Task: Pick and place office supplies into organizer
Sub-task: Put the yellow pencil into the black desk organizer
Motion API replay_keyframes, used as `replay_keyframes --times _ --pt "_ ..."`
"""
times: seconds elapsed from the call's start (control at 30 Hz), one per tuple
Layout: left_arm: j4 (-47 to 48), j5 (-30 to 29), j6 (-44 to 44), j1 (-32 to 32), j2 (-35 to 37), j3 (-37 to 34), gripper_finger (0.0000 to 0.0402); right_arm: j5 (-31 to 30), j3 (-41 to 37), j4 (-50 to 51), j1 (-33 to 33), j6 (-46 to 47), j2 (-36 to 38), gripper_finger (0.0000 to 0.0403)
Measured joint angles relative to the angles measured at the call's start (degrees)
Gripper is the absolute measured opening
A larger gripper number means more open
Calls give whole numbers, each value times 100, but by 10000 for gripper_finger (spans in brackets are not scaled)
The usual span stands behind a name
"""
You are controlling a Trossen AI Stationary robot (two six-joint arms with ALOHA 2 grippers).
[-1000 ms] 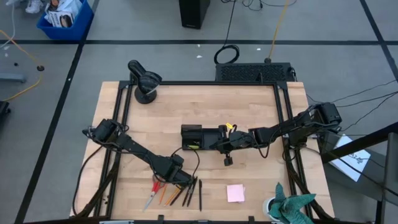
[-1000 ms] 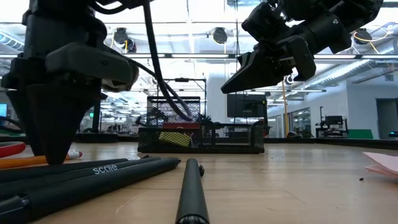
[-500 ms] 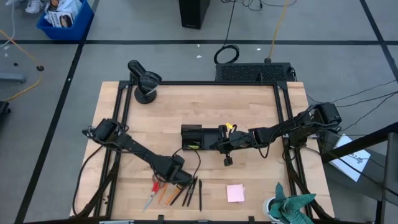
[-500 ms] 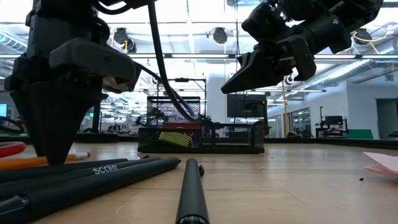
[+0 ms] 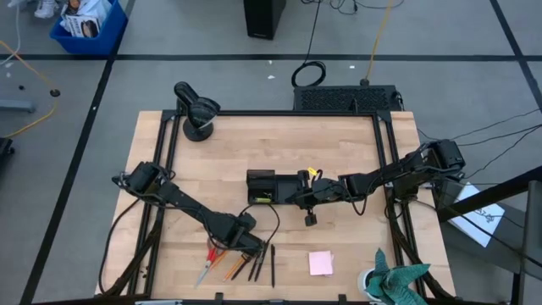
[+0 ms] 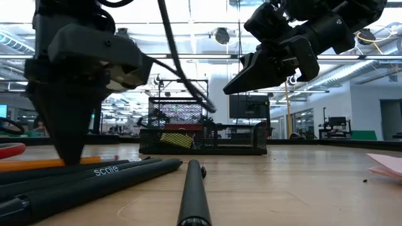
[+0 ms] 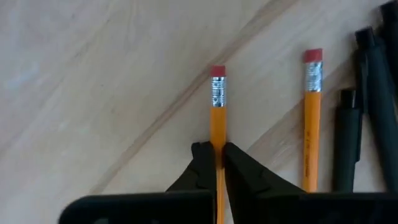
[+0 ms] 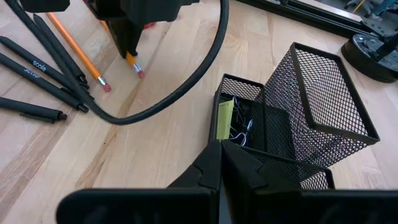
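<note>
My left gripper (image 7: 216,157) is down at the table's near side, shut on an orange pencil (image 7: 217,118). It also shows in the high view (image 5: 246,241) and the low view (image 6: 70,154). A second pencil (image 7: 311,124) and black pens (image 7: 367,93) lie beside it, and red-handled scissors (image 5: 207,264) lie to the left. My right gripper (image 8: 219,155) is shut and empty, hovering above the right end of the black mesh organizer (image 5: 273,188). The organizer holds a yellow piece (image 8: 225,115) and clips (image 8: 241,132). A pink sticky pad (image 5: 320,263) lies flat near the front. My left gripper pinches the pencil's shaft (image 7: 217,140) between its two fingertips, a short way behind the eraser end. The fingers come from above, pointing down, one on each side of the shaft. The pencil lies flat on the table (image 6: 38,164).
A round black device (image 5: 196,114) stands at the far left corner. A teal potted plant stands at the near right corner. A black cable (image 8: 186,81) from the left arm loops over the table between the pencils and the organizer.
My left gripper has shifted a little toward the table's right edge, staying low over the pencils. Its cable has swung with it. My right gripper has kept still.
</note>
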State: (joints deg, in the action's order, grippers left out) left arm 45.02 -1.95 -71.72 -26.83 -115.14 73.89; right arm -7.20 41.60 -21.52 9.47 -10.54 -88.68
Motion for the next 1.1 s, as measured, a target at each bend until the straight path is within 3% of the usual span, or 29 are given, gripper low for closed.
replay_keyframes --times 0.2,0.4,0.57,0.8,0.93,1.1 --pt "167 -391 585 -10 -28 263 40 2 0 -2 0 0 0 4" --pt "186 -1226 1235 35 -63 638 24 2 1 -3 0 2 0 4" --pt "245 -1581 1683 53 -59 959 6 2 0 -2 0 2 0 4" --pt "466 -2049 2609 47 -16 1620 28 2 0 38 0 2 0 4" --pt "565 -2543 3087 23 410 1775 31 2 0 108 0 27 0 4" --pt "560 -3441 3481 -115 1423 1490 13 2 0 160 0 87 35 4"
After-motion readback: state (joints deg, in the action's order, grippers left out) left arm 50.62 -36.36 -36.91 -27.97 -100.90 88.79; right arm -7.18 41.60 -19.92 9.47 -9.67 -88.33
